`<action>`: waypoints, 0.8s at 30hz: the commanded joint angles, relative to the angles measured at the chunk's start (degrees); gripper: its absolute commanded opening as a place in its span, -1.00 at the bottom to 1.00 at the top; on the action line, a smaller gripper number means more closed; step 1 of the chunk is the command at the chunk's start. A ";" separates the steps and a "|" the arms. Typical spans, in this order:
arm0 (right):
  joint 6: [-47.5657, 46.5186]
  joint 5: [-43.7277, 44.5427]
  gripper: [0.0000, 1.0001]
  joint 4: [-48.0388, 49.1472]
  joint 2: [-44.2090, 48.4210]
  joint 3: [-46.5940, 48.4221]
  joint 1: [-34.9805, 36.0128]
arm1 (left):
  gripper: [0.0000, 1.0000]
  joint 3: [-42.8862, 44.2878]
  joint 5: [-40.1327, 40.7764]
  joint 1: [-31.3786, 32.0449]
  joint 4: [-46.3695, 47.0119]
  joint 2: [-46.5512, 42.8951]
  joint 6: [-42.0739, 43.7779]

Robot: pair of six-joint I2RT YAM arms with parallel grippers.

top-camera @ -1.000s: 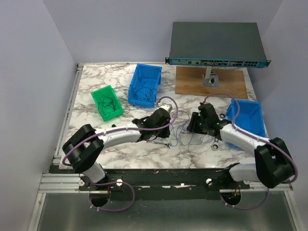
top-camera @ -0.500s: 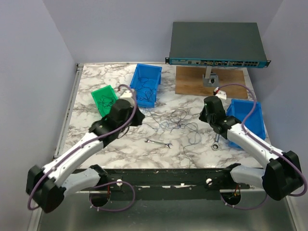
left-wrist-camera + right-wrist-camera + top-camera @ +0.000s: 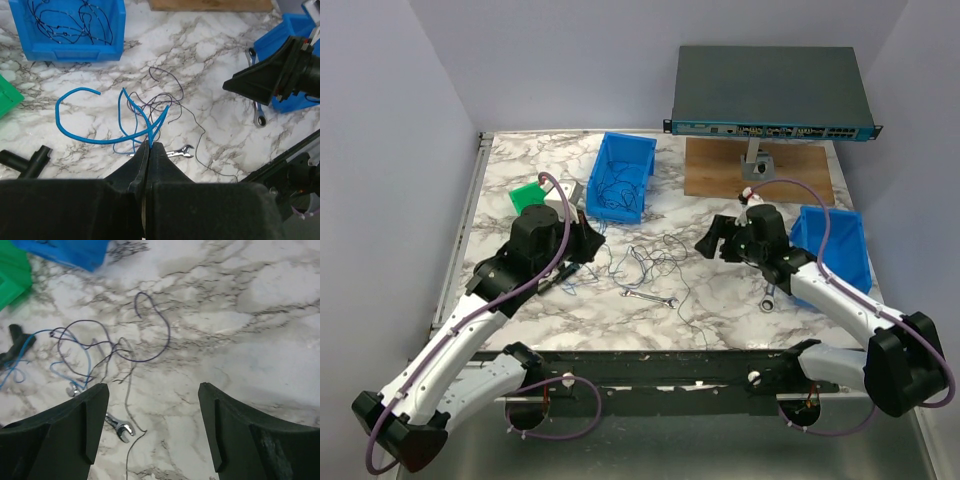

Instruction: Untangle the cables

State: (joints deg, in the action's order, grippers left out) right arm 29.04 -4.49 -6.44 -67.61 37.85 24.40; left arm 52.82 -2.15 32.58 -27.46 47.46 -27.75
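Evidently limp, featherlight cables (image 3: pixel 142 122) — left gripper (image 3: pixel 149 145) pinches the blue ones; right gripper (image 3: pixel 152 390) spread, empty. Probably best grasped at a free end.

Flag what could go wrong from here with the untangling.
1. The left end effector is shut on blue cables that cross black cables. Pulling could tighten the knot rather than free it.
2. The right end effector is open and holds nothing, so the black cables may simply drag along.
3. Strands lie close to the wrench and might snag it.
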 commanded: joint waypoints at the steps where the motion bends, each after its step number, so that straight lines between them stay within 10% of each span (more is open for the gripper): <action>1: -4.28 -12.75 0.60 5.50 -1.16 0.57 1.82 | -1.00 2.28 -3.38 -0.26 -3.10 0.15 2.32; 11: -5.08 -0.89 0.80 5.56 -13.12 7.22 13.87 | -1.00 8.00 -4.27 -0.36 -6.67 0.96 3.57; 17: -4.09 4.07 0.56 8.72 -24.24 12.50 17.70 | -1.00 9.87 -5.08 -0.43 -8.50 1.31 4.15; 20: -2.61 7.91 0.27 10.24 -28.50 14.10 18.13 | -1.00 11.75 -5.21 -0.41 -10.15 1.83 4.84; 24: 1.57 14.30 -0.75 7.33 -30.88 15.97 18.12 | -1.00 16.31 -0.71 -0.56 -14.23 2.41 7.13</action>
State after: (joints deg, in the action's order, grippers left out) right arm 26.48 0.62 1.34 -96.90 51.40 42.41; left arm 63.48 -5.82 32.58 -36.80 49.52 -23.75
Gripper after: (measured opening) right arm 0.340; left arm 0.012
